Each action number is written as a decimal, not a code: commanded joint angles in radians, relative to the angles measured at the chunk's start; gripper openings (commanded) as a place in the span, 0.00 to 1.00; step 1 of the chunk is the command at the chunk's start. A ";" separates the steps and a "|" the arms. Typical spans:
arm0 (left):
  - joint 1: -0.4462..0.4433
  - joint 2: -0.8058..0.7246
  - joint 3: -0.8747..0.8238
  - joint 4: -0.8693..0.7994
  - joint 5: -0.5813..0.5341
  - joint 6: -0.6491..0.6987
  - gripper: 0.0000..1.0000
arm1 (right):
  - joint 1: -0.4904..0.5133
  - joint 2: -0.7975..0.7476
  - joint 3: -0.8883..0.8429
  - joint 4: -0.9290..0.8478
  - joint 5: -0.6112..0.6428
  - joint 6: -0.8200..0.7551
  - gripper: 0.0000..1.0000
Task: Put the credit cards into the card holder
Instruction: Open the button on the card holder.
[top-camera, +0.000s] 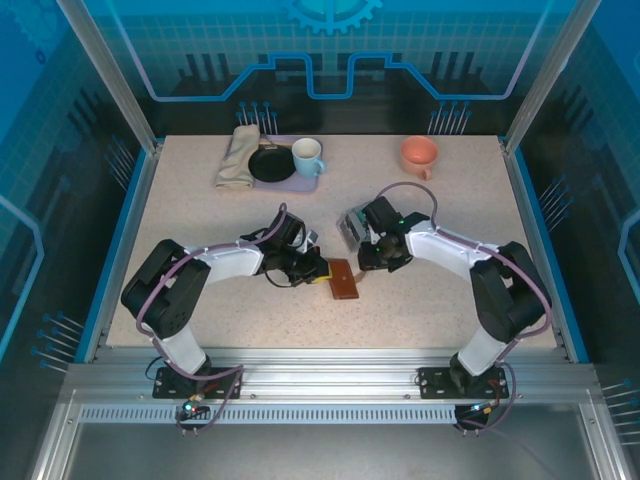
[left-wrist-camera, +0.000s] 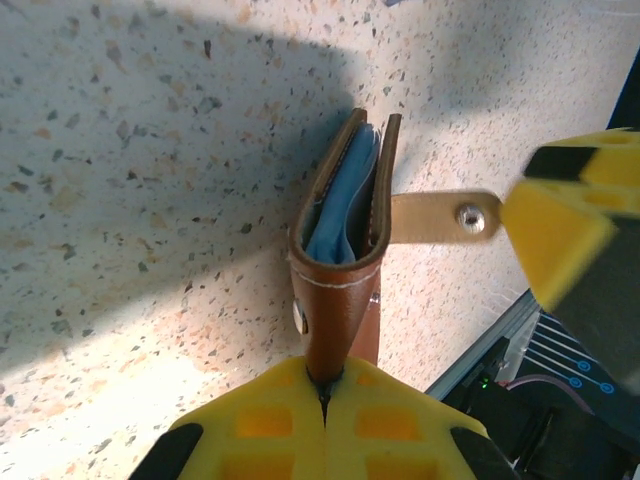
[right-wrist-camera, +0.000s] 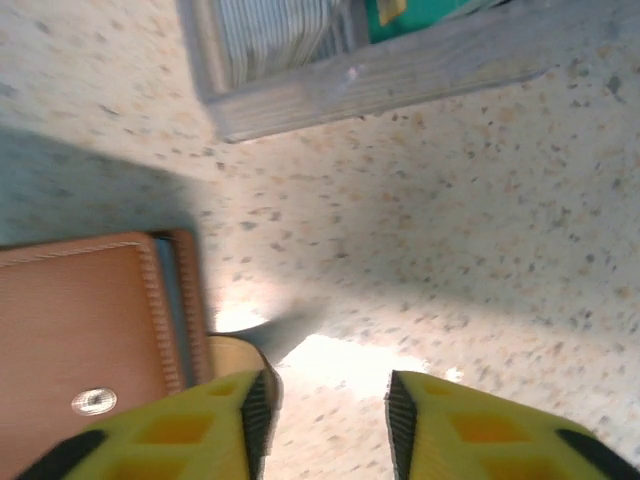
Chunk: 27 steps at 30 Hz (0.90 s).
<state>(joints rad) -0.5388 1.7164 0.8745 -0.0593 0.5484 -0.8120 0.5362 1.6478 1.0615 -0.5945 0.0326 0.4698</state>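
Note:
The brown card holder (left-wrist-camera: 345, 240) sits at a slant on the table, slightly open, with grey-blue lining showing inside. My left gripper (left-wrist-camera: 325, 385) is shut on its folded spine. Its snap tab (left-wrist-camera: 440, 216) sticks out to the right, toward my right gripper's yellow finger (left-wrist-camera: 565, 220). My right gripper (right-wrist-camera: 328, 410) is open just beside the card holder (right-wrist-camera: 85, 320), its left finger touching the tab (right-wrist-camera: 228, 352). From above, the card holder (top-camera: 343, 279) lies between my left gripper (top-camera: 321, 269) and right gripper (top-camera: 369, 264). A teal-green credit card (right-wrist-camera: 425, 12) and pale cards (right-wrist-camera: 275, 35) sit in the grey tray (right-wrist-camera: 380, 80).
The grey tray (top-camera: 350, 225) stands just behind my right gripper. At the back left are a folded cloth (top-camera: 238, 157), a black plate (top-camera: 270, 163) and a pale blue mug (top-camera: 307, 156) on a purple mat. An orange mug (top-camera: 419, 153) stands at the back right.

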 joint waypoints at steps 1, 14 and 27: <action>0.004 -0.008 0.031 -0.057 0.032 0.042 0.00 | -0.001 -0.043 0.026 -0.051 -0.103 0.012 0.61; 0.003 -0.002 0.047 -0.076 0.034 0.053 0.00 | 0.061 0.059 0.065 -0.069 -0.100 0.050 0.59; 0.003 0.005 0.065 -0.121 0.007 0.073 0.00 | 0.016 0.065 0.024 -0.054 -0.148 0.021 0.23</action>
<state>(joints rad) -0.5388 1.7176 0.9089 -0.1349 0.5549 -0.7700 0.5793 1.7416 1.1164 -0.6403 -0.0868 0.4931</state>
